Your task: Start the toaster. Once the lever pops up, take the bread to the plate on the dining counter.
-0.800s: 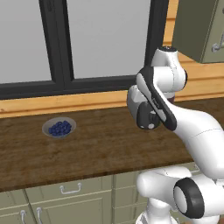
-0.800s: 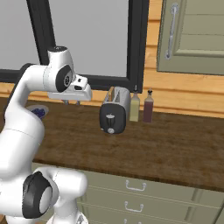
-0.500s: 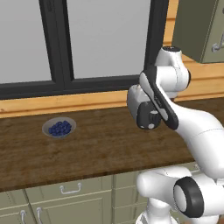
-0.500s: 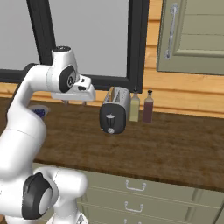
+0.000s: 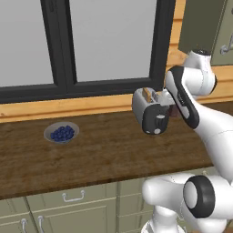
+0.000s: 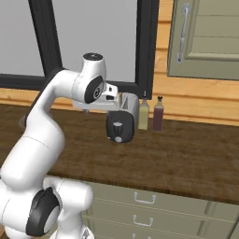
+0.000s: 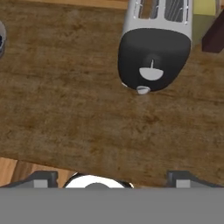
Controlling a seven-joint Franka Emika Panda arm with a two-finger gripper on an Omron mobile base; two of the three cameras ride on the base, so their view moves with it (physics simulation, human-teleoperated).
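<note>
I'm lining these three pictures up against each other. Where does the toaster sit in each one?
Left base view: the toaster is right of centre, on the wooden counter, beside the arm.
Right base view: the toaster is at centre, just left of the two bottles.
Hand view: the toaster is at upper right, its dark front facing the camera.
Shared landmark: the round knob low on its front.

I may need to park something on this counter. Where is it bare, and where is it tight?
Bare wood runs between the bowl of blueberries and the toaster, and along the front edge of the counter. Right of the bottles the top is also bare. It is crowded at the back, where the toaster and bottles stand together.
</note>
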